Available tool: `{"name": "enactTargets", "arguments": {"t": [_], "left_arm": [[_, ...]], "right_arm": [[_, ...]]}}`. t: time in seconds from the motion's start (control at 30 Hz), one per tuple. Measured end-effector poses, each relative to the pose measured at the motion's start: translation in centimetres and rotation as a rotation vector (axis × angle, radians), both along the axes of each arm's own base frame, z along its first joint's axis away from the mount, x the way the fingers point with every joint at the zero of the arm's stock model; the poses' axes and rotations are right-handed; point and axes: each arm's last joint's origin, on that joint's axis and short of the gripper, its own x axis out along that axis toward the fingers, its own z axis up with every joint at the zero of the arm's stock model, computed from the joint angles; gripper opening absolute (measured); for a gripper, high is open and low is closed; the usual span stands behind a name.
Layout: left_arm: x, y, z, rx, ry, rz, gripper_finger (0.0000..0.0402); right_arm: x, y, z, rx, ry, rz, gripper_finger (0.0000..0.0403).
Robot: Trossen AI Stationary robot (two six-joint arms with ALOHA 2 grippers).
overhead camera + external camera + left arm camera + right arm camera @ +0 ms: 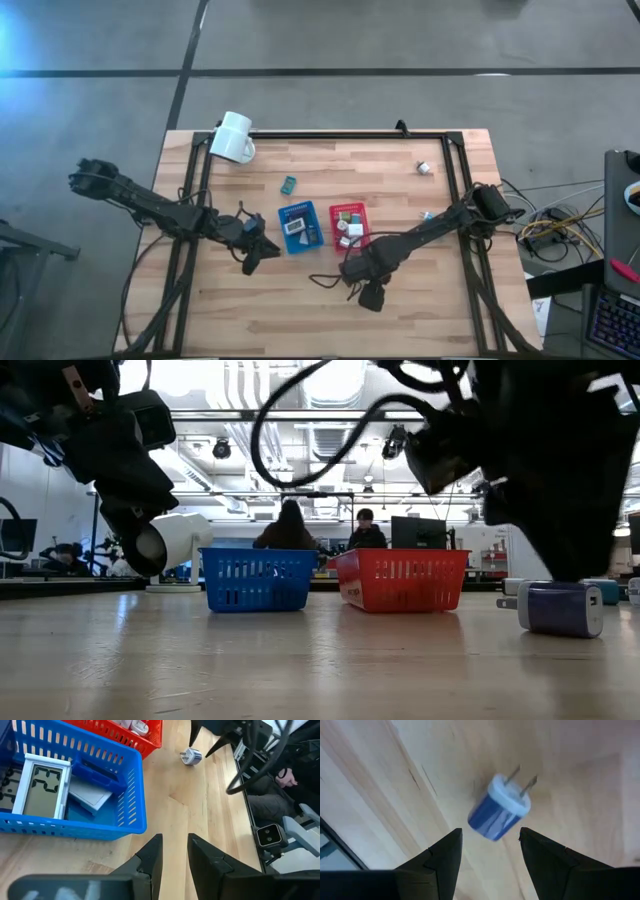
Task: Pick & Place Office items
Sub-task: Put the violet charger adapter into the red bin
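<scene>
Wooden bench [420,300] under a black frame [330,135], both arms reaching in from the sides. White mug [233,137] on its side at the far left corner. Blue basket [299,227] and red basket [350,226] side by side mid-bench, blue on the left; a white display unit [42,787] and a flat grey piece [90,796] inside the blue one, small white and teal pieces [347,222] in the red one. Left hand [268,249] poised above bare wood just left of the blue basket, fingers [150,862] slightly apart and pinching nothing. Right hand [370,297] poised near the front edge, below the red basket, fingers [445,857] spread, directly over a blue plug [499,808] with a white face and two prongs, lying on its side on the wood, not gripped. Another small plug [424,168] at the far right, a teal item [289,184] beyond the blue basket, one more small piece [426,216] right of the red basket. Two people [325,530] seated in the room behind, seen low across the bench.
</scene>
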Motion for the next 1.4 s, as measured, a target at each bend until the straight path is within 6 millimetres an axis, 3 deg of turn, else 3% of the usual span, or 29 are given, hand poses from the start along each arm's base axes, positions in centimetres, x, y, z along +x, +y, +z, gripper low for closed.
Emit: {"name": "enactTargets", "arguments": {"t": [0.23, 0.73, 1.13, 1.4], "left_arm": [[0.0, 0.0, 0.0, 0.0, 0.0, -0.015, 0.0094], [0.0, 0.0, 0.0, -0.002, 0.001, -0.015, 0.0094], [0.0, -0.1, 0.0, -0.016, 0.005, -0.035, 0.0094], [-0.1, -0.1, -0.1, -0.015, 0.011, -0.035, 0.0094]], "right_arm": [[-0.7, -0.1, -0.9, 0.05, 0.064, -0.019, 0.0204], [0.4, -1.3, -1.0, 0.031, -0.021, -0.05, 0.0314], [0.7, -1.6, -1.0, 0.036, -0.036, -0.057, 0.0318], [1.3, -1.4, -4.2, 0.063, 0.061, -0.064, 0.0319]]}}
